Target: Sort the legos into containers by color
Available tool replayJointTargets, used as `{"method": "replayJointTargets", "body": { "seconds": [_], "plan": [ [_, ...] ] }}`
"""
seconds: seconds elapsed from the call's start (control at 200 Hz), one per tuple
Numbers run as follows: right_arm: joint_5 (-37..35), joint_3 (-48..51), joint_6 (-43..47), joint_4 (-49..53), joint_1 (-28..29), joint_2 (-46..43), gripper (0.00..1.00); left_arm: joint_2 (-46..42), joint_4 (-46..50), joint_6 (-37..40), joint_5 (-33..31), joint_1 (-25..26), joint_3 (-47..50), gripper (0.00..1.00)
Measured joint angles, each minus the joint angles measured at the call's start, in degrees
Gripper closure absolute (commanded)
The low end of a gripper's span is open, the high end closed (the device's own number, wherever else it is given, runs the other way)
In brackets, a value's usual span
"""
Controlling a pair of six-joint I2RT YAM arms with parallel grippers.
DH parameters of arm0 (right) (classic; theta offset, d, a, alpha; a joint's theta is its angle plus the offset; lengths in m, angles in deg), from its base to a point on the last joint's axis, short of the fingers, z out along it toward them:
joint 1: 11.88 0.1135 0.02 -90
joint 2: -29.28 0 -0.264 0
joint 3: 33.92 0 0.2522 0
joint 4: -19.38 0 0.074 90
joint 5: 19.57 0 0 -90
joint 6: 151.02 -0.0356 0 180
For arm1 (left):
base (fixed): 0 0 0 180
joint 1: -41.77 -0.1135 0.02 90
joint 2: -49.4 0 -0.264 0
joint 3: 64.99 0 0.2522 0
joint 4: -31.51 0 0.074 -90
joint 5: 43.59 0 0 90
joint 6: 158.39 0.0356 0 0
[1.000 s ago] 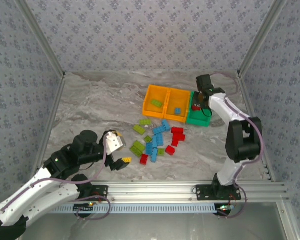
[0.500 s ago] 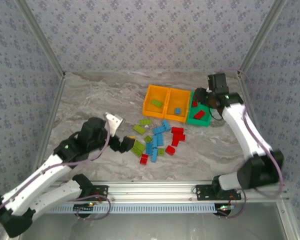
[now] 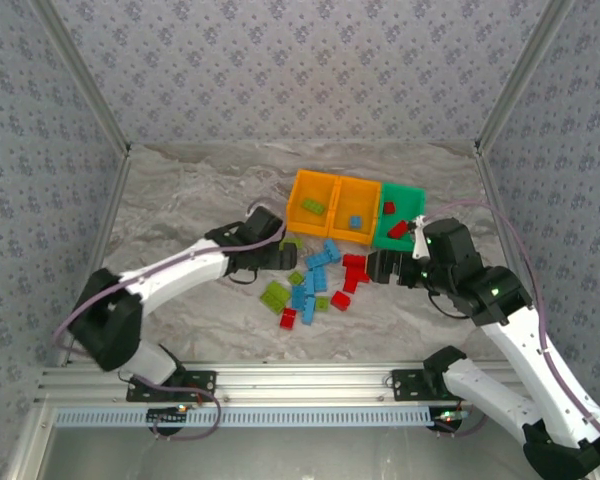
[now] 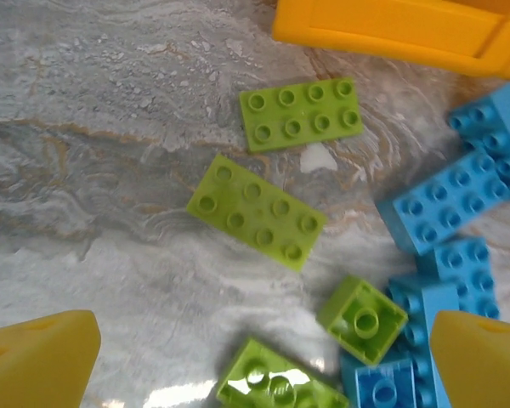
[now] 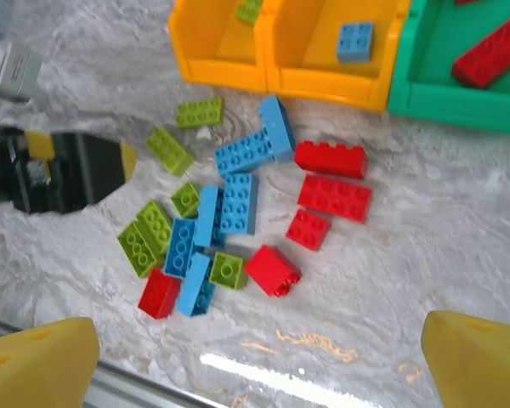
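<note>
Three containers are sitting on the counter, five red legos lying loose nearby. Left gripper and right gripper are hovering, spread.

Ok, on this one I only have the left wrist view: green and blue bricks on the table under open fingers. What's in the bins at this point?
Observer: Each bin holds one colour: a green brick in the left orange bin, a blue brick in the middle orange bin, and two red bricks in the green bin.
Operator: And where is the other arm?
Observer: The right arm's fingers are open and hold nothing. They sit just to the right of the loose red bricks at the edge of the pile.
</note>
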Motion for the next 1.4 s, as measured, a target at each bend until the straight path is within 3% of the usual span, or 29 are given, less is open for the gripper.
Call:
{"method": "replayJointTargets", "body": {
  "seconds": [0.4,0.58,0.77,0.939,1.049,1.134,1.189,1.399],
  "plan": [
    [-0.5,0.4,-2.8,2.9,0.3,-1.4,0.00,17.6,-0.9,-0.5,-0.6,-1.7,-7.4,0.03],
    [-0.8,1.4,-4.4,2.9,0.9,-2.4,0.00,19.5,-1.1,-0.3,-0.7,-2.3,-7.4,0.21],
    [1.3,4.0,-5.8,1.6,3.7,-2.6,0.00,19.8,-0.4,-0.3,-1.9,-2.7,-7.5,0.49],
    [3.1,5.5,-8.5,-2.2,9.6,-0.9,0.00,19.6,-0.6,-0.5,-1.8,-2.8,-7.5,0.58],
    [3.0,5.6,-9.9,-4.9,12.9,0.9,0.00,18.9,-1.3,-0.5,0.1,-2.6,-7.3,0.54],
    [2.2,5.6,-10.3,-6.0,14.1,1.9,0.00,17.3,-1.1,0.0,0.5,-2.3,-7.3,0.32],
    [1.4,5.5,-10.5,-6.1,14.4,2.3,0.00,15.9,-1.1,0.3,0.2,-2.2,-7.3,0.24],
    [-1.6,4.7,-11.3,-6.1,14.6,1.6,0.00,12.8,0.0,3.7,-2.1,-5.9,-13.5,0.18]
  ]
}}
